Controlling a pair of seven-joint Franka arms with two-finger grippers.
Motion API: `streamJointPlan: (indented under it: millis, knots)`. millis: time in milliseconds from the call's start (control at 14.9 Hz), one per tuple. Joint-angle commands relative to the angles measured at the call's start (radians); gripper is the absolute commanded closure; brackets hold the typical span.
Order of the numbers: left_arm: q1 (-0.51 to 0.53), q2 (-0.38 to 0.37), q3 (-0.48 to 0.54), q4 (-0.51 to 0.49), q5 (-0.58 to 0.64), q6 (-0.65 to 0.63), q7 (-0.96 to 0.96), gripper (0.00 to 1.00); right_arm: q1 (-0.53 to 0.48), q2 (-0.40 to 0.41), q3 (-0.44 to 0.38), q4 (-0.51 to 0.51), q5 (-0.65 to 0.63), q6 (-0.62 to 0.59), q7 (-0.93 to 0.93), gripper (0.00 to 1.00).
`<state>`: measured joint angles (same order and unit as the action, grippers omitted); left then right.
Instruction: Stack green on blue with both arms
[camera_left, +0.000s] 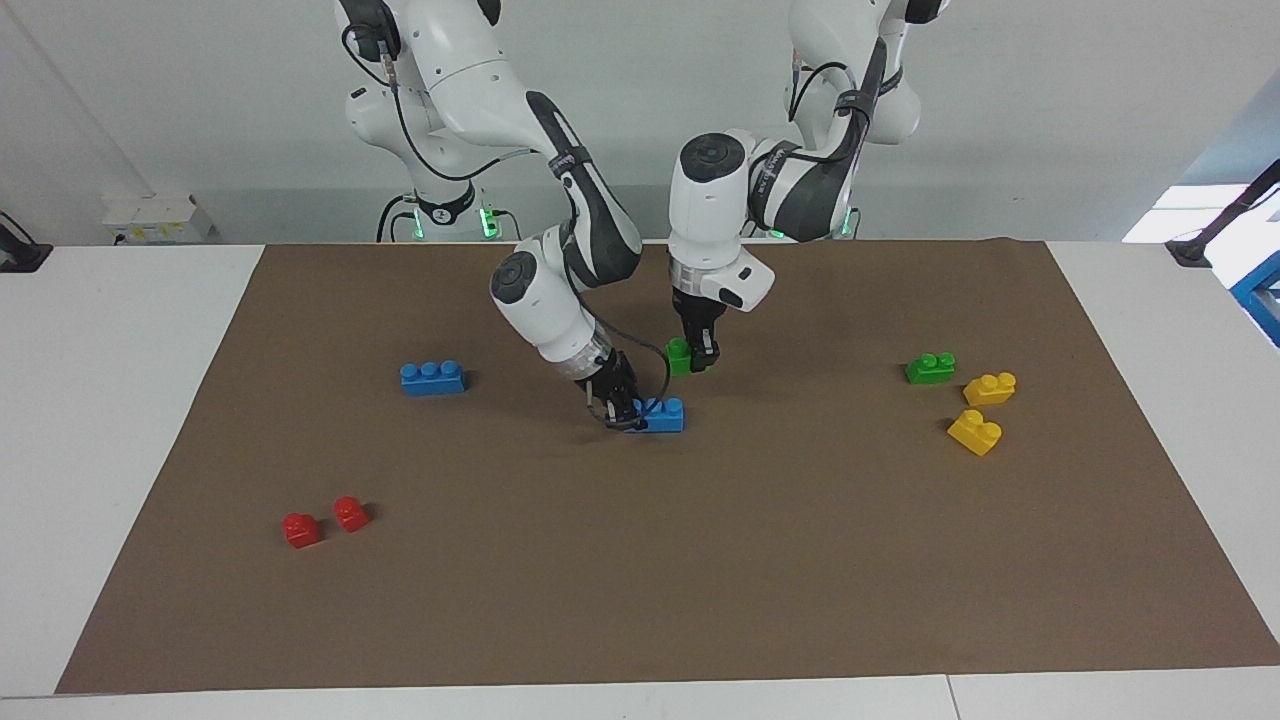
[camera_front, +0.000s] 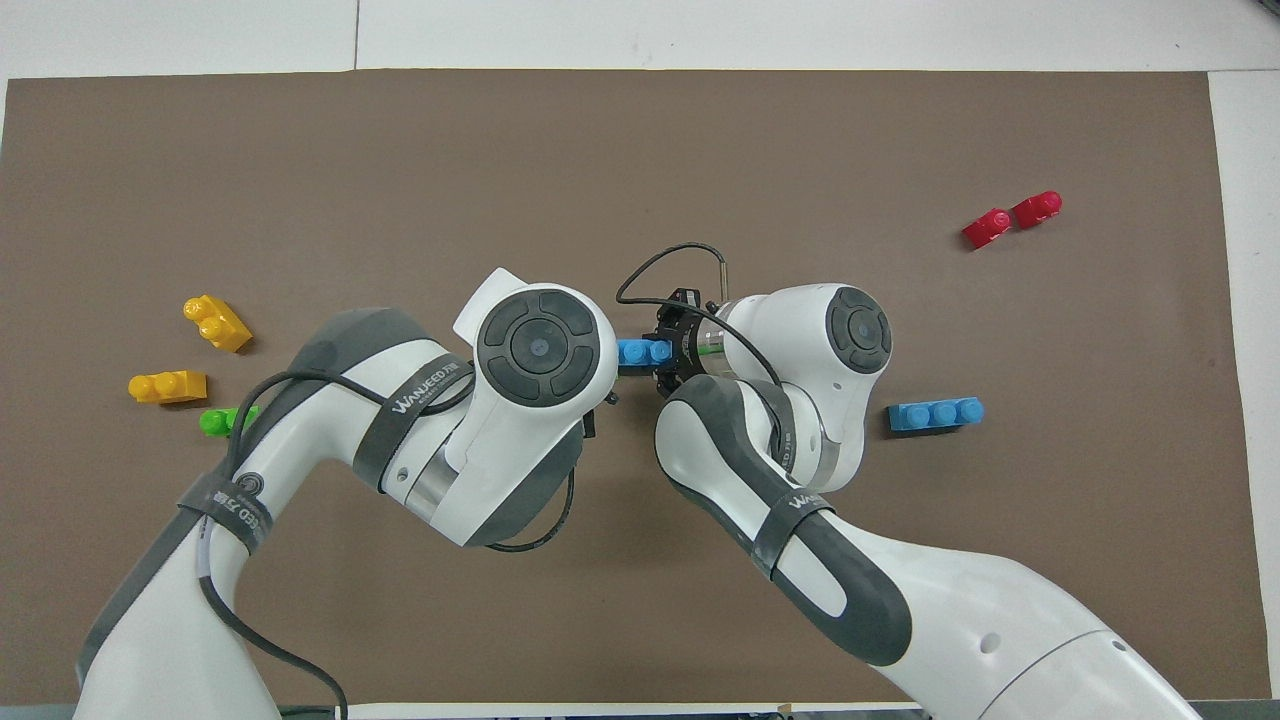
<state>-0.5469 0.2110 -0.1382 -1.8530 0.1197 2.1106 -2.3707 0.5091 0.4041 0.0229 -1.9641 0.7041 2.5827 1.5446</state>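
A: How far along was the stacking?

B: Partway, I'd say. The right gripper (camera_left: 622, 405) was clamped on one end of a blue brick (camera_left: 664, 413) lying on the brown mat (camera_left: 700, 560), about midway between the mat's two short edges. The left gripper (camera_left: 700, 356) was pinched on a green brick (camera_left: 680, 357), carried in the air just beside the blue one and a little above it. The two bricks weren't joined yet.

A: So what was left?

B: Bringing the green brick over the blue studs and pressing it down, as I judged it.

A: Did both cameras show that?

B: No. From overhead the left arm's wrist covered the green brick entirely; only the blue brick's free end (camera_front: 640, 351) showed. The facing camera alone showed the gap between them. Overhead did show the spare green brick (camera_front: 222, 420) half hidden under the left arm, near the yellow bricks (camera_front: 168, 385).
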Motion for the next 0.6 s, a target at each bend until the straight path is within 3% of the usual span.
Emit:
streamJointPlan:
  millis: [0, 201, 535]
  knots:
    - [-0.028, 0.039, 0.014, 0.012, 0.041, 0.035, -0.045, 1.00, 0.017, 0.041, -0.001, -0.009, 0.023, 0.062, -0.006, 1.00]
    - [-0.028, 0.097, 0.014, 0.055, 0.046, 0.049, -0.061, 1.00, 0.020, 0.041, -0.001, -0.010, 0.023, 0.063, -0.008, 1.00]
    - [-0.030, 0.131, 0.014, 0.077, 0.070, 0.081, -0.085, 1.00, 0.020, 0.041, -0.003, -0.010, 0.023, 0.065, -0.009, 1.00]
